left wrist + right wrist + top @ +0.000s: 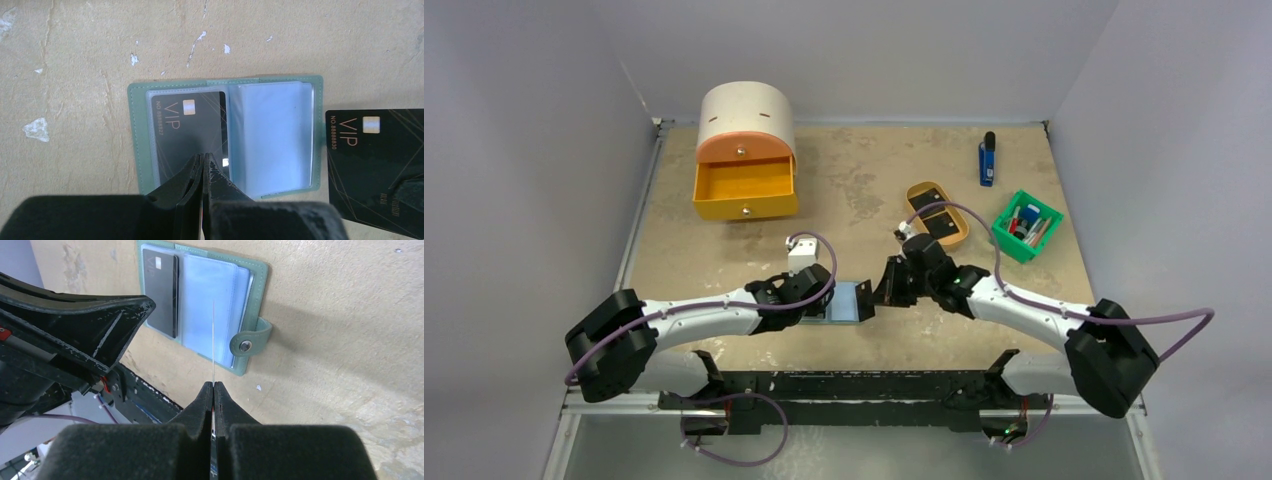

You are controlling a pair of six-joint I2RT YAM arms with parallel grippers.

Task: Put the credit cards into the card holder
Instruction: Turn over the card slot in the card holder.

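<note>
The grey-green card holder (141,140) lies open on the table in front of both arms. One black credit card (187,125) sits in its left clear pocket, while the right pocket (272,140) shows only pale blue. My left gripper (204,156) is shut, its tips over that card's lower edge. Just right of the holder, my right gripper (213,385) is shut on a second black credit card (375,170). That card (213,340) shows edge-on in the right wrist view, above the holder (200,300), whose snap tab (250,342) points right.
A tan oval tray (937,212) holding two more black cards stands behind the right arm. A green bin (1027,226) of small items is to its right. A blue-and-black stick (988,158) lies at the back right. An orange drawer box (746,150) stands open at the back left.
</note>
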